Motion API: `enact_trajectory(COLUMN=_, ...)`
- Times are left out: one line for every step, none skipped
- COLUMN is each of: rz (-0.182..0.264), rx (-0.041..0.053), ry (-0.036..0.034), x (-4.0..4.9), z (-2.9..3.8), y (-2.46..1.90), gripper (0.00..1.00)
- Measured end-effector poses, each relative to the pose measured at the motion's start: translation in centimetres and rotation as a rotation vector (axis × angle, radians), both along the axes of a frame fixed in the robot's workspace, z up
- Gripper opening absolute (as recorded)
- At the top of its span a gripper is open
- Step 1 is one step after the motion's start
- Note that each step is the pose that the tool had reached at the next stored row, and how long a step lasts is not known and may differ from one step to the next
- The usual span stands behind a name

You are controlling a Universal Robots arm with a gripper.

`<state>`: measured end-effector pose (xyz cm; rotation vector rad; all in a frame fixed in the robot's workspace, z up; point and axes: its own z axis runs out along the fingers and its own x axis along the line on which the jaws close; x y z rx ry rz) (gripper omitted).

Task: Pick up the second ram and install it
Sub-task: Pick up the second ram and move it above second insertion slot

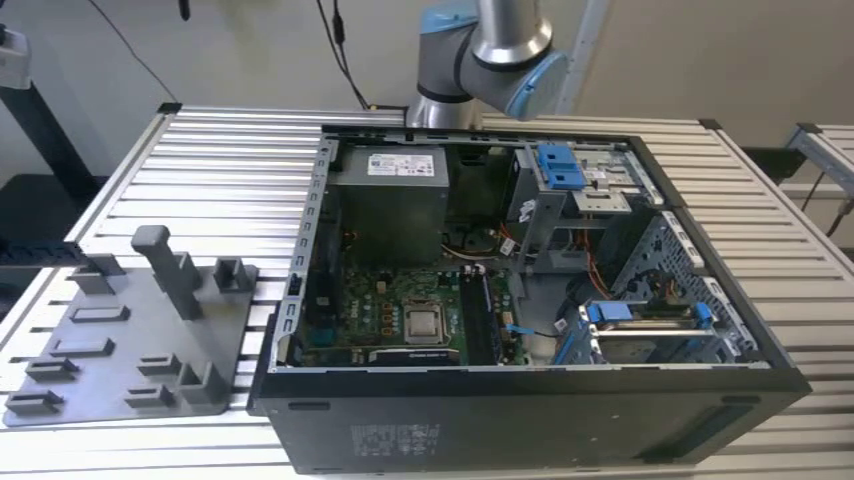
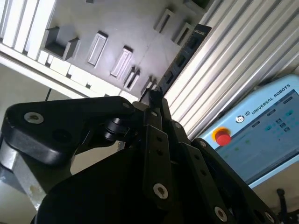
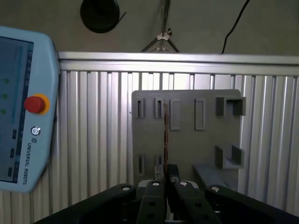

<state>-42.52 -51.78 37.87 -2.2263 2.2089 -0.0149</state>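
Slatted table (image 1: 200, 150) bearing open computer case (image 1: 534, 425) and grey fixture plate (image 3: 187, 140). First wrist view: gripper (image 3: 166, 171), fingers (image 3: 174, 171) clamped on the second ram (image 3: 164, 135), which projects edge-on beyond their tips, seen against the plate.

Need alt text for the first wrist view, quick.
The gripper holds the second ram edge-on, a thin strip reaching out over the grey slotted fixture tray. The tray lies on a ribbed metal table, with a blue teach pendant beside it.
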Motion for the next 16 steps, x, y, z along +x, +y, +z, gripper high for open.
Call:
enact_trajectory(rz=0.000, rx=0.0000, ry=0.0000, x=0.00, z=0.26, y=0.00, gripper=0.14)
enact_trajectory(rz=0.000, rx=0.0000, ry=0.0000, x=0.00, z=0.54, y=0.00, gripper=0.14)
enact_trajectory(rz=0.000, rx=0.0001, ry=0.0000, x=0.00, z=0.81, y=0.00, gripper=0.14)
enact_trajectory(rz=0.000, rx=0.0000, ry=0.0000, x=0.00, z=1.09, y=0.00, gripper=0.14)
enact_trajectory(rz=0.000, rx=0.0000, ry=0.0000, x=0.00, z=1.35, y=0.00, gripper=0.14)
enact_trajectory(rz=0.000, rx=-0.0001, ry=0.0001, x=0.00, z=1.62, y=0.00, gripper=0.14)
enact_trajectory(rz=0.000, rx=0.0000, ry=0.0000, x=0.00, z=1.86, y=0.00, gripper=0.14)
enact_trajectory(rz=0.000, rx=0.0000, ry=0.0000, x=0.00, z=2.12, y=0.00, gripper=0.14)
enact_trajectory(rz=0.000, rx=0.0000, ry=0.0000, x=0.00, z=2.34, y=0.00, gripper=0.14)
enact_trajectory(rz=0.000, rx=0.0000, ry=0.0000, x=0.00, z=2.56, y=0.00, gripper=0.14)
enact_trajectory(rz=0.000, rx=0.0000, ry=0.0000, x=0.00, z=2.76, y=0.00, gripper=0.14)
enact_trajectory(rz=0.000, rx=0.0000, ry=0.0000, x=0.00, z=2.96, y=0.00, gripper=0.14)
enact_trajectory(rz=0.000, rx=0.0000, ry=0.0000, x=0.00, z=3.17, y=0.00, gripper=0.14)
enact_trajectory(rz=0.000, rx=0.0001, ry=-0.0001, x=0.00, z=3.36, y=0.00, gripper=0.14)
enact_trajectory(rz=0.000, rx=0.0001, ry=-0.0001, x=-0.01, z=3.53, y=0.00, gripper=0.14)
enact_trajectory(rz=0.000, rx=0.0001, ry=-0.0001, x=0.00, z=3.61, y=0.00, gripper=0.14)
